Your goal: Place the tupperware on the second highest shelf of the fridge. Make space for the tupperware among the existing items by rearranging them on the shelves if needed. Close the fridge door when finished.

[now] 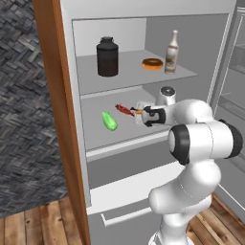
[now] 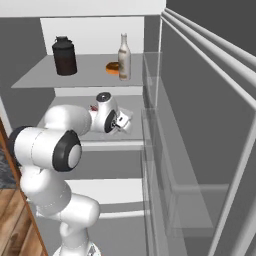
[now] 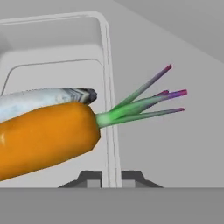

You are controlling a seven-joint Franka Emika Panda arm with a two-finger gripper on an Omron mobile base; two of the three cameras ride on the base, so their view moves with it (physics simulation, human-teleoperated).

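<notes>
- The tupperware point(image 3: 65, 52), with a carrot point(image 3: 43, 135) inside, is gripped at its wall by the closed pincer point(image 3: 111, 177).
- It is held over the second highest shelf point(image 1: 119, 139), beside the red item.

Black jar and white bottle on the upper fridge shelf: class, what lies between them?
The brown ring doughnut lies between the black jar and the white bottle, much nearer the bottle. The left base view shows this.

jar point(image 1: 107, 57): black | bottle point(image 1: 172, 52): white | doughnut point(image 1: 152, 63): brown | vegetable point(image 1: 109, 121) left of gripper point(image 1: 141, 116): green | carrot point(image 3: 46, 136): orange, green-purple tops
</notes>
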